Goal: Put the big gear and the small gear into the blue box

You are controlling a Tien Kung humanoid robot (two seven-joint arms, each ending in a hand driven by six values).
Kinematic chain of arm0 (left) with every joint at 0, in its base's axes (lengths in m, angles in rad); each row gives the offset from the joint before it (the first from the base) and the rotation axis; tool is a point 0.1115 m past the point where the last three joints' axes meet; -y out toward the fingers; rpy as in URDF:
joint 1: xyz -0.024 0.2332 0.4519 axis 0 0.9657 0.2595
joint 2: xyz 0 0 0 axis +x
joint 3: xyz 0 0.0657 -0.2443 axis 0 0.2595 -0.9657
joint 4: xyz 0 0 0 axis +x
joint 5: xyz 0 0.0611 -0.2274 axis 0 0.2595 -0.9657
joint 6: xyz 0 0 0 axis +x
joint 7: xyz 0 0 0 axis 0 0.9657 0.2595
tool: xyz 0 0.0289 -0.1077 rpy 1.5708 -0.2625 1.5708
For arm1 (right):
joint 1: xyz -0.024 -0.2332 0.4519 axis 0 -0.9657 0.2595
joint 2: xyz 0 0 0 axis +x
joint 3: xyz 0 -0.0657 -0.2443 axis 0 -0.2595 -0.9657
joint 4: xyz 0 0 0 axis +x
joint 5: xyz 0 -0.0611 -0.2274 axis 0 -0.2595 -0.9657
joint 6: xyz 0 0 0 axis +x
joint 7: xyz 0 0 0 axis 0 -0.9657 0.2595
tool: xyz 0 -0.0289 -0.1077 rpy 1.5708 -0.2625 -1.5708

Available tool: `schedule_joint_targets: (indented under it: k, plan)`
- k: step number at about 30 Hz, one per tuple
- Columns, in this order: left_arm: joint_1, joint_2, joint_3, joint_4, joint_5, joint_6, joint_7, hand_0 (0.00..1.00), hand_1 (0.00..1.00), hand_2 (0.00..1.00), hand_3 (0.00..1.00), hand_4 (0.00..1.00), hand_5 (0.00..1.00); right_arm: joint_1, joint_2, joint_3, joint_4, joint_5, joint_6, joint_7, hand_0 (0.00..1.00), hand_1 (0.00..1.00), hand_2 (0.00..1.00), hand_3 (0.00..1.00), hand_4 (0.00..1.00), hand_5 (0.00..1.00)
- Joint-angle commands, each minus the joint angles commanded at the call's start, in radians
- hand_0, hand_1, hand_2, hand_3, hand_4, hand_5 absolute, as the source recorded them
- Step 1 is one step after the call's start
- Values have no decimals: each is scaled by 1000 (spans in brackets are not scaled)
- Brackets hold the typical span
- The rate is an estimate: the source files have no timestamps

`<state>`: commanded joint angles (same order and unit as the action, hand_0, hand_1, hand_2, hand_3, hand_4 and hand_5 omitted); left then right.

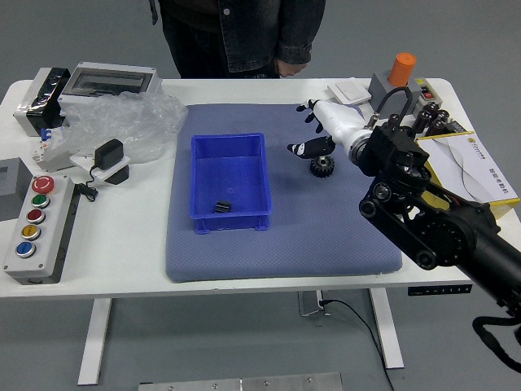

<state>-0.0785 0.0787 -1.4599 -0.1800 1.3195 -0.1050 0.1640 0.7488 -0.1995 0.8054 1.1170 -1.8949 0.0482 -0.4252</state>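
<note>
1. Your right hand [336,124] is open and empty, near the big gear [322,166] on the mat [326,244].
2. The small gear [222,207] lies in the blue box [232,173]; fetching the big one looks like your current step.
3. Align, lower, then grip its rim.

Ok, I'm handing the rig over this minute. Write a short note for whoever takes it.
Right robot hand: open, empty, above the mat by the loose gear.
Left robot hand: out of view.
Blue box: on the mat, left of that gear.
Done: one black gear, apparently the small one, is in the box, towards its near side.
Left: the other gear, which looks bigger, is on the mat; grasp it and put it in the box.
Person at the far side, not touching either gear.
</note>
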Motion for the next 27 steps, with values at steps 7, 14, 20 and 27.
schedule_joint_targets:
  k: [7, 14, 20, 27]
  plan:
    - [-2, -1, -3, 0, 3, -1, 0, 731, 680, 699, 699, 437, 28, 43, 16, -39, -141, 21, -13, 37, 727, 673, 771, 802, 786, 317]
    - [-1, -1, 1, 0, 1, 0, 0, 731, 679, 701, 699, 439, 28, 64, 51, -54, -291, 52, -24, 73, 730, 674, 778, 807, 776, 305]
    - [-2, -1, 3, 0, 0, 0, 0, 730, 679, 700, 699, 439, 29, 66, 69, -56, -379, 74, -31, 93, 729, 675, 779, 814, 775, 298]
    - [-2, -3, 4, 0, 1, -1, 0, 730, 678, 702, 699, 442, 32, 66, 87, -55, -430, 86, -33, 101, 729, 682, 782, 815, 771, 294]
